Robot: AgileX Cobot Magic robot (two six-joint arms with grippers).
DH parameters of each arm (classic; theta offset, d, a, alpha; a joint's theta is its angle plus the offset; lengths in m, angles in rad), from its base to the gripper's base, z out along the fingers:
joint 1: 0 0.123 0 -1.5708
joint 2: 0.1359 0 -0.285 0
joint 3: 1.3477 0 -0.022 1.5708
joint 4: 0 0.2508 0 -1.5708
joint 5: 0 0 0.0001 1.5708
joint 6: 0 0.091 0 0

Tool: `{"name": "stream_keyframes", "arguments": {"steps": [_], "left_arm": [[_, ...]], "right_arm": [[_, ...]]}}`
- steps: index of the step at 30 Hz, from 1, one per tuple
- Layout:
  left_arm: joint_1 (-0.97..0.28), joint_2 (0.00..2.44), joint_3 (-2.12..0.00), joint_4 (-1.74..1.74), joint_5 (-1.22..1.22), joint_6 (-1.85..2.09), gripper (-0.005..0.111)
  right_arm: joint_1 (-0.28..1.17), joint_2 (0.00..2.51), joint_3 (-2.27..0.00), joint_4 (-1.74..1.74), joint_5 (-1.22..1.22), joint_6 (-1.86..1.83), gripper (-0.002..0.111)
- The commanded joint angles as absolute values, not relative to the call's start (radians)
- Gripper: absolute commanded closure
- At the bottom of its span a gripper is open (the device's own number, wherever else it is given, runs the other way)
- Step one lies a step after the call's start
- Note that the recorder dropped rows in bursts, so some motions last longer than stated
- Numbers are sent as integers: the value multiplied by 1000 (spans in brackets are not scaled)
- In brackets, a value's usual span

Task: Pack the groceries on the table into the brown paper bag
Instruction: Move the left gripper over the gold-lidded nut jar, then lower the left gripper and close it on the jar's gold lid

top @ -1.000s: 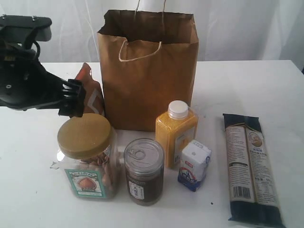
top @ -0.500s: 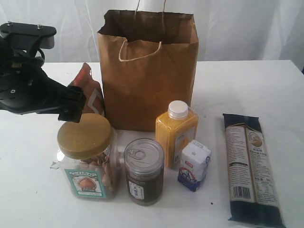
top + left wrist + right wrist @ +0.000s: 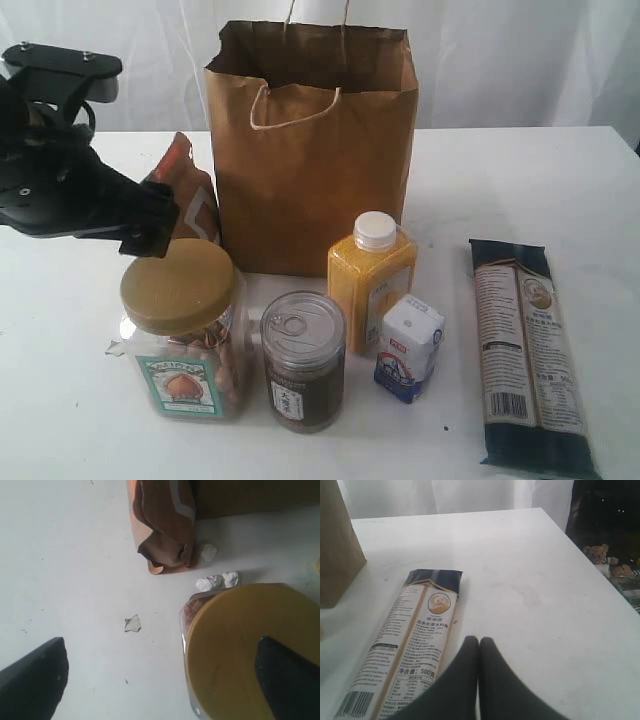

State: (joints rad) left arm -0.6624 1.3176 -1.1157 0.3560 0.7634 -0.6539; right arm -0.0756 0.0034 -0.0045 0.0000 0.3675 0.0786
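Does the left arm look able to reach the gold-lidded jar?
Probably yes: the left gripper hangs open above the jar, nothing between; one of the fingers overlaps the lid, so shift sideways first.

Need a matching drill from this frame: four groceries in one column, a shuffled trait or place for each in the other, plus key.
Column 1
1. clear jar
2. dark can
3. yellow bottle
4. noodle packet

Column 2
a. white-capped
b. lies flat, far right in the exterior view
c. gold-lidded
d. ring-pull top

Pairs: 1-c, 2-d, 3-a, 4-b
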Motion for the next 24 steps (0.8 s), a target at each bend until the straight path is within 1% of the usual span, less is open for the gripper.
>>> {"name": "stream_keyframes", "arguments": {"steps": [1,8,16,19,24], "left_arm": [[-666,1314,-1118,354,712,-653,2],[-664,1315,-1118,360,682,-653,2],[-664,1315,-1118,311,472,-655,2],[-664,1315,-1118,291,487,-655,2],[-664,1316,-1118,282,590,-647,2]], "right_arm": [[-77,0,0,0,362,82,108],[-77,0,0,0,362,82,108],[-77,0,0,0,362,82,108],[-77,0,0,0,362,82,108],[-77,0,0,0,362,82,108]]}}
